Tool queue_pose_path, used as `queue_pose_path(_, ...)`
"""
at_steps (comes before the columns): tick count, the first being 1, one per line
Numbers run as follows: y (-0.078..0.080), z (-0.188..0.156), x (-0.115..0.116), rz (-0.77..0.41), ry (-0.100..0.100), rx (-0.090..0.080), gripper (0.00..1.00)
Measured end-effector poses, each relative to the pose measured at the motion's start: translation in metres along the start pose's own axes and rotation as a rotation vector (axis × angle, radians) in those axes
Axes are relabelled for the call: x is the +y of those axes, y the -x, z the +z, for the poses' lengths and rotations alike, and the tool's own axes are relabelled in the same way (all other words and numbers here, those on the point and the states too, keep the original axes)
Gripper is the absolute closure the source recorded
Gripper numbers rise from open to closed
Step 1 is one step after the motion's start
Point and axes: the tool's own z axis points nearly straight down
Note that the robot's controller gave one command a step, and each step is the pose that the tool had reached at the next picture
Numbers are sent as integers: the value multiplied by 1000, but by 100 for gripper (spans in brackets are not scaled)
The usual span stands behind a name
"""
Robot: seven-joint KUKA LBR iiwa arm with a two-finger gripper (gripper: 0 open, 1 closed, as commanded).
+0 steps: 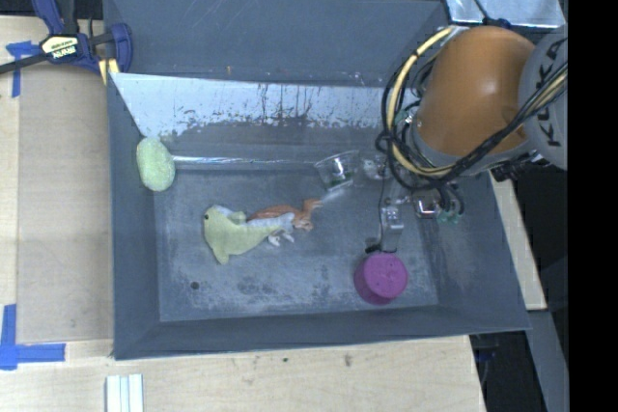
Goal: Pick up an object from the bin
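While my arm reaches into the grey metal bin (290, 309) from the camera view's right, my gripper (389, 241) hangs low over the bin floor on that same side. It sits under the orange cover (478, 92) and the looped cables (406, 125) on my wrist. Whether it is apart or together I cannot tell.

Just past its tip, toward the bin's near wall, lies 1 purple round thing (380, 278), flat-topped like a thick disc. My gripper's tip meets the disc's upper edge in the view. I cannot tell whether the 2 are touching or whether I am only above it.

4 other things lie farther off, all to the view's left of my gripper. Nearest, up and to the left at the foot of the far wall, is a small clear plastic piece (333, 171). Beyond it, about level with my gripper, a small orange and white toy (290, 218) lies against a pale yellow-green soft lump (227, 234). Well apart from me, by the far left corner of the floor, rests a pale green oval thing (154, 164).
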Motion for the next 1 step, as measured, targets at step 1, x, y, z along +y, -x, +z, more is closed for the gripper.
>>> queue_pose_path(1,2,-5,0,-1,0,-9,0)
